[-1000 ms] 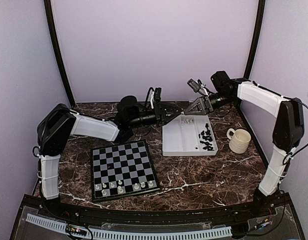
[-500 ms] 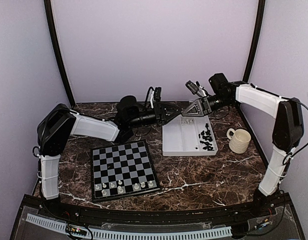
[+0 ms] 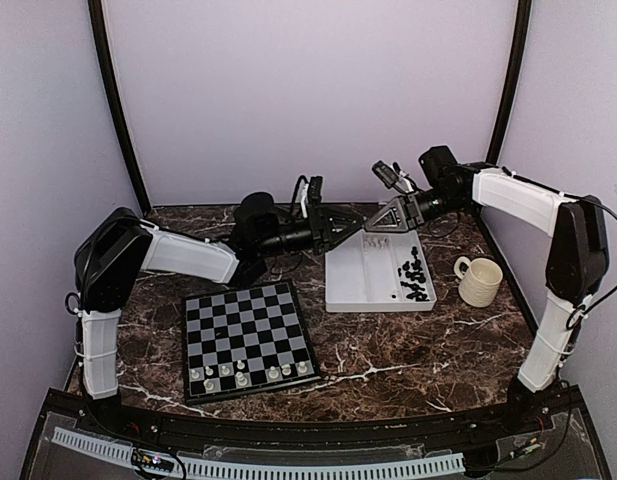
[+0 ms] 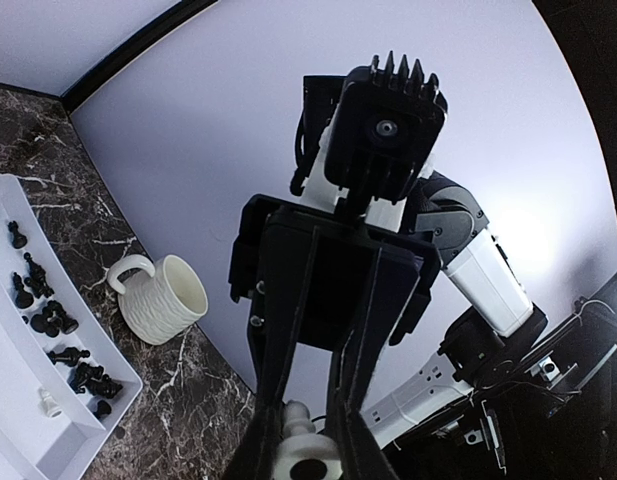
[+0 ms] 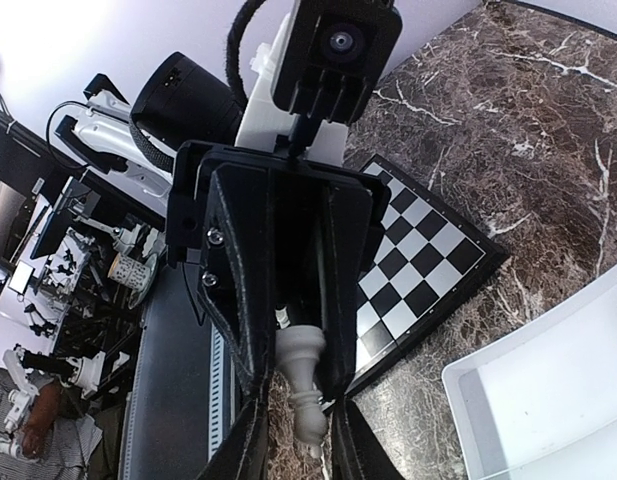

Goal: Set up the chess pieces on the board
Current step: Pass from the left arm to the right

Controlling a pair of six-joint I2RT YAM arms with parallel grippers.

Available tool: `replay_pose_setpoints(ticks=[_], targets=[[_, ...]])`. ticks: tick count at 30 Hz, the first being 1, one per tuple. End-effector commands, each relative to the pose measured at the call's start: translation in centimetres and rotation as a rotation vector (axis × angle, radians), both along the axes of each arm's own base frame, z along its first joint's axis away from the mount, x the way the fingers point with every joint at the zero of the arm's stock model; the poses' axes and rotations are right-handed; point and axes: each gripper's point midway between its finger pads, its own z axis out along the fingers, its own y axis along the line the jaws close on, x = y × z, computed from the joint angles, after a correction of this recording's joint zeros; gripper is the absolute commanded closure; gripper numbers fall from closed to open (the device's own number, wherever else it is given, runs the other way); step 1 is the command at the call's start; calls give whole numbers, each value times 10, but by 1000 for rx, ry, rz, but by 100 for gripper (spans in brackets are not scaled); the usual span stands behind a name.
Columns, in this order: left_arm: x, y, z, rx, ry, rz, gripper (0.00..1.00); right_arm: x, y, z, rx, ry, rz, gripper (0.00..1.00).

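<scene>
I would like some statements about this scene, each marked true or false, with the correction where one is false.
1. Some white pieces stand on the board's near rows. True.
2. The black pieces lie in the left side of the tray. False: they lie in its right side.
3. The mug lies on its side. False: it stands upright.
4. The left end effector is shut on a white piece. True.
5. The two end effectors are far apart. False: the right end effector meets the left one tip to tip, by the tray's far edge.

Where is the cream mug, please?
In the top view, the mug stands on the right side of the table, just right of the white tray.
</scene>
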Motion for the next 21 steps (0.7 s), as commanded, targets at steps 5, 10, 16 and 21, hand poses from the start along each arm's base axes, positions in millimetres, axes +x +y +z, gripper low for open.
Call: replay_pose_setpoints(ticks=[5,10,16,21], targets=[[-2,9,19,-6,-21,27,95,-5,-4,17,27,-49,-2,82],[-1,9,15,11,-15,32,93,-3,-4,17,26,-52,-7,90],[2,12,12,73,-26,68,71,4,-7,13,-43,-103,-50,94],[10,29,7,230,-107,147,58,10,-13,-3,-193,-206,-109,97]])
